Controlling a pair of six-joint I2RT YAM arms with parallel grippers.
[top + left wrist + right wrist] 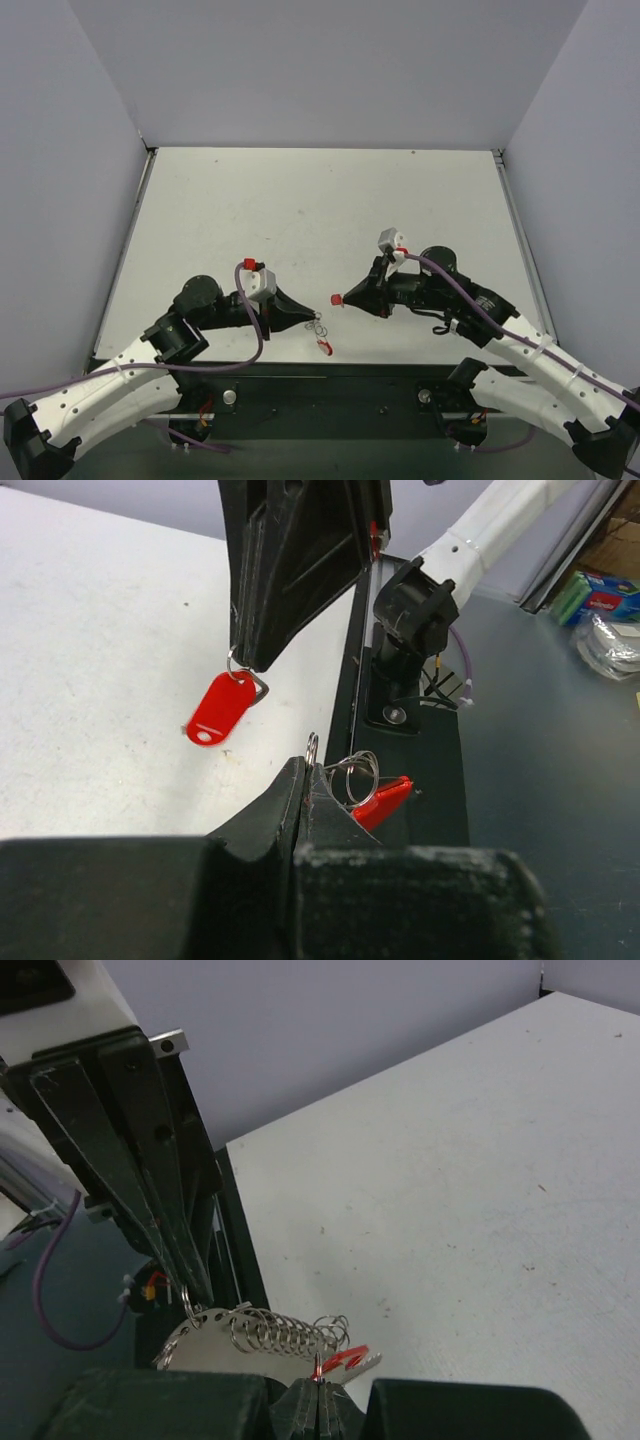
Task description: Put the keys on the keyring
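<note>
The keys [337, 299], a tiny red tag, hang from my right gripper [347, 298], which is shut on them. In the left wrist view the tag [220, 712] dangles below that gripper [250, 668] by a small metal loop. My left gripper [305, 320] is shut on one silver ring of the keyring [322, 343], and the red clip [385, 798] hangs past its closed tips [305, 765]. From the right wrist, the keyring's wire rings [285, 1330] stretch in a row from the left gripper [195, 1295] toward my right gripper [320, 1385]. The two grippers face each other a short gap apart.
Both grippers hover near the table's front edge [300, 358], above the black base rail [330, 385]. Grey walls [60, 200] close in the left, back and right. The right arm's base mount [415, 610] and some boxes [600, 590] lie beyond the table edge.
</note>
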